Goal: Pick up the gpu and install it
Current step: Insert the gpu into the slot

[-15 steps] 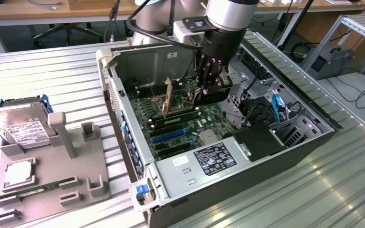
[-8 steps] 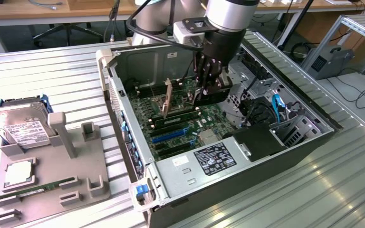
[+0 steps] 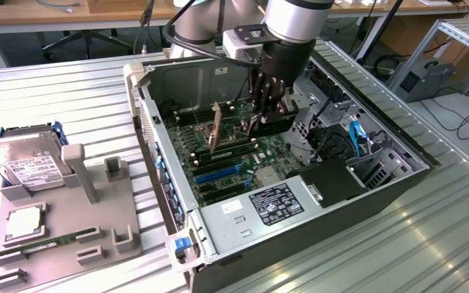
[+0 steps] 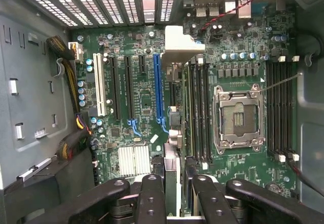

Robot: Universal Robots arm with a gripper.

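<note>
Arm vertical inside open PC case (image 3: 397, 160); gripper (image 3: 265, 117) clamped on the gpu (image 3: 272, 113), held edge-on above the motherboard (image 4: 142, 97). Blue slot (image 4: 159, 90) just beside the card; case walls close.

— What colours on the motherboard (image 4: 147, 97)?

— Dark green, dotted with silver and blue-topped capacitors. One expansion slot is white (image 4: 97, 90), one bright blue (image 4: 158, 90), the others black. The CPU socket (image 4: 238, 118) has a silver frame around a dark centre.

— And the gpu (image 3: 215, 130)?

— Held edge-on, it shows a coppery-orange edge; the wrist view shows its pale silver end bracket (image 4: 178, 44).

— The gripper (image 4: 174, 196)?

— Its fingers (image 4: 152, 201) are glossy black.

— The case (image 3: 316, 226)?

— Grey metal walls with a black outer shell, blue clips, and a black label printed in white (image 3: 273, 204).

— Outside the case?

— A ribbed silver counter (image 3: 63, 104), a grey holder (image 3: 71, 235), and a silver hard drive (image 3: 24, 163) in a blue frame, white-labelled.
</note>
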